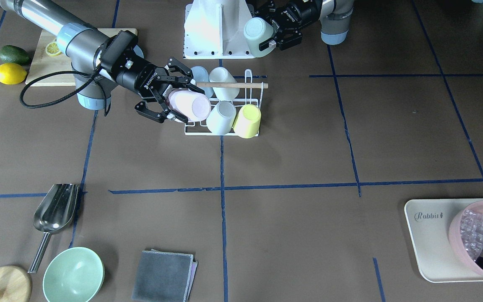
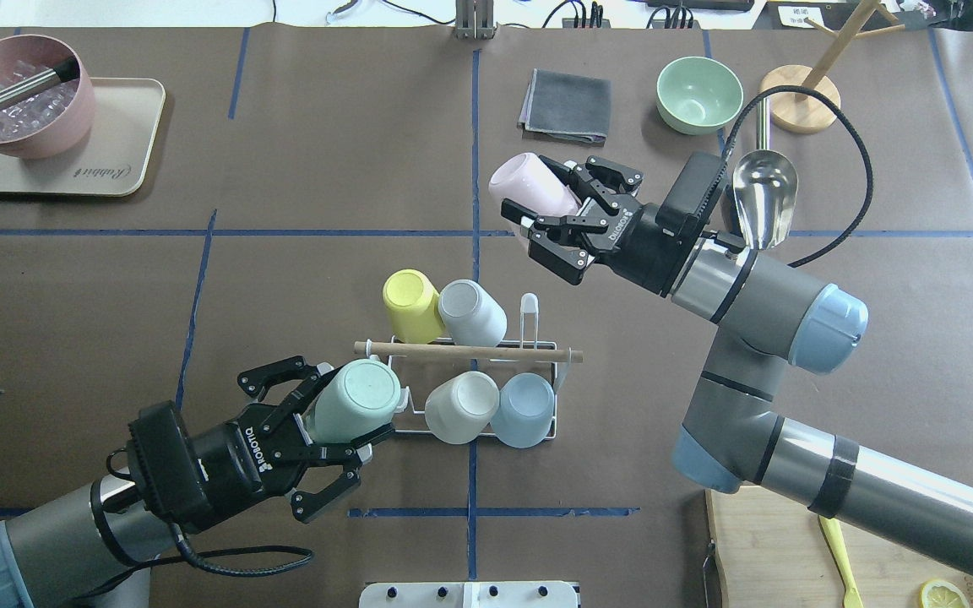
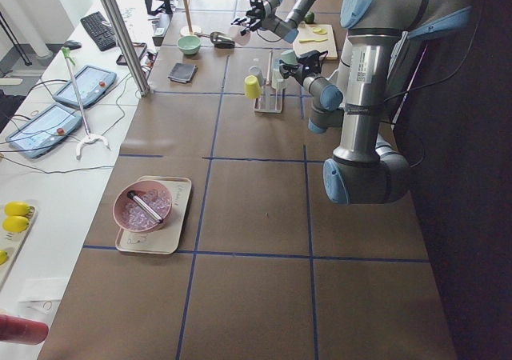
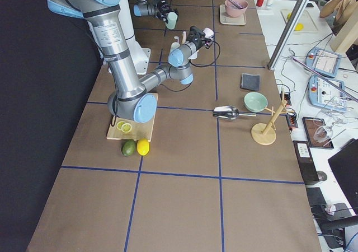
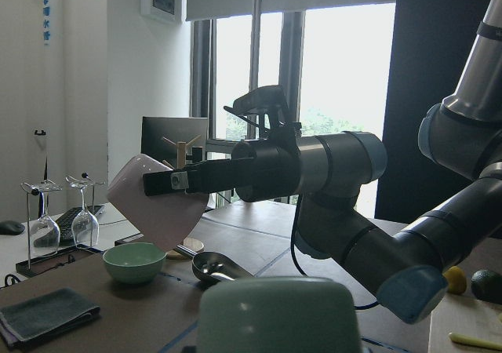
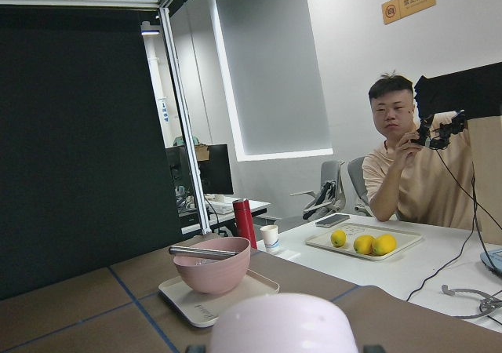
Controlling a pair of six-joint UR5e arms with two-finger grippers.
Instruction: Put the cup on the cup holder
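Observation:
The white wire cup holder (image 2: pixel 537 348) with a wooden rod handle (image 2: pixel 468 351) stands mid-table and carries yellow (image 2: pixel 410 301), grey (image 2: pixel 471 312), white (image 2: pixel 461 407) and blue (image 2: pixel 523 409) cups. My left gripper (image 2: pixel 343 414) is shut on a mint green cup (image 2: pixel 350 404) held in the air beside the holder's left end; both also show in the front view, gripper (image 1: pixel 265 31) and cup (image 1: pixel 257 35). My right gripper (image 2: pixel 540 198) is shut on a pink cup (image 2: pixel 527 192) raised high beyond the holder; it shows in the front view (image 1: pixel 189 105) too.
A pink bowl of ice (image 2: pixel 18 97) sits on a beige tray (image 2: pixel 115 165) far left. A grey cloth (image 2: pixel 565 105), green bowl (image 2: pixel 699 93), metal scoop (image 2: pixel 763 190) and wooden stand (image 2: pixel 801 110) lie far right. A cutting board (image 1: pixel 44 63), lemon (image 1: pixel 10 73) and avocado (image 1: pixel 14 54) sit by the right arm.

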